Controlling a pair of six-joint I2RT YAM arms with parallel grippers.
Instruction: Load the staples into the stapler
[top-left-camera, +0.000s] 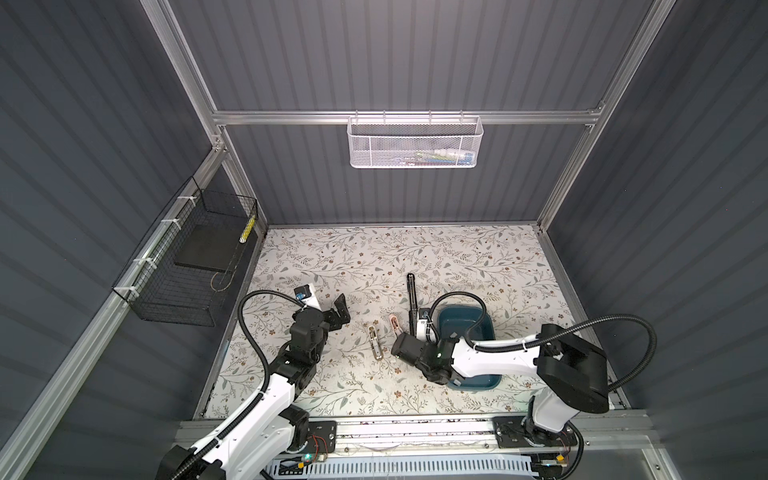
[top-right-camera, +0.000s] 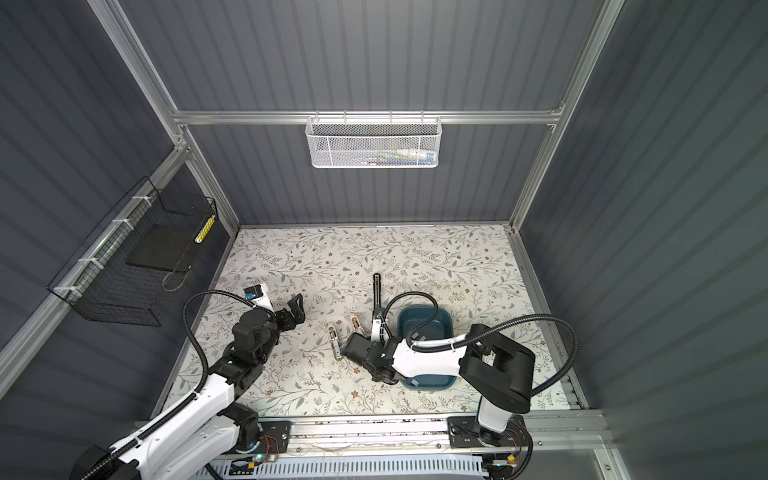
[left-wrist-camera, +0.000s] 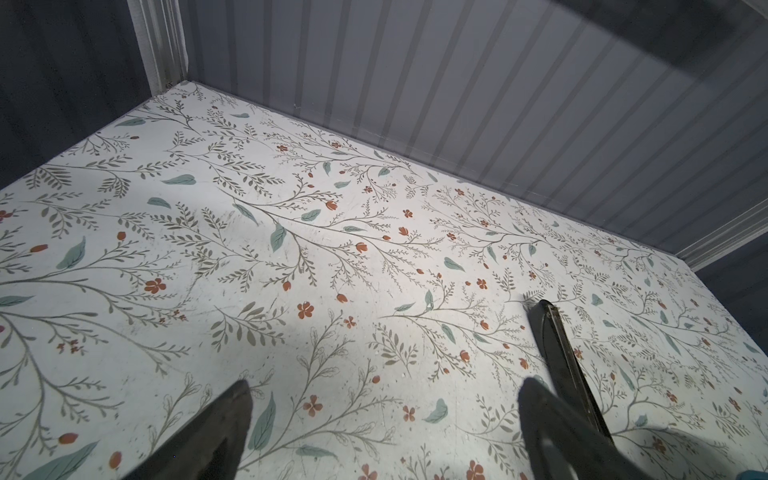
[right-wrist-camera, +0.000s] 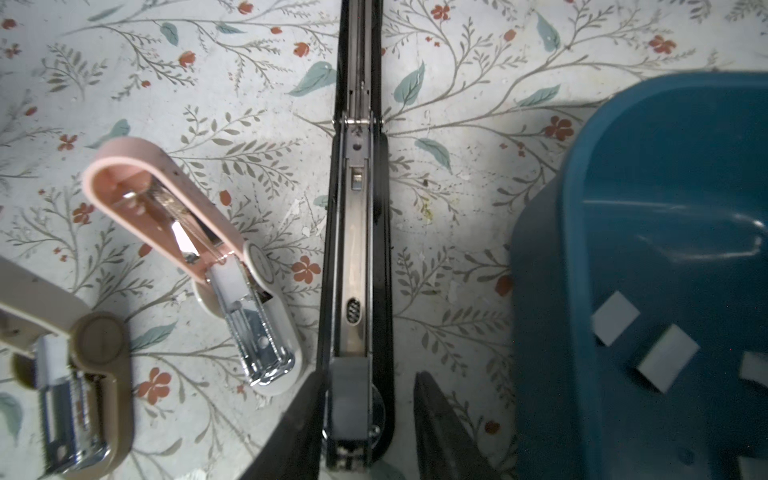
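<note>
Black left gripper (top-left-camera: 340, 311): jaws spread wide, empty, well apart from work. Centre: black stapler (right-wrist-camera: 357, 232) lies open; grey staples strip (right-wrist-camera: 349, 395) sits in channel between right gripper's (right-wrist-camera: 369, 376) parted jaws, unpinched. You lift straight, don't drag strip. Right: blue tub (right-wrist-camera: 540, 291) holds spare staples (right-wrist-camera: 667, 359).

Partly beyond the edge: beige stapler (right-wrist-camera: 95, 345) and two staple strips (right-wrist-camera: 754, 368)
</note>
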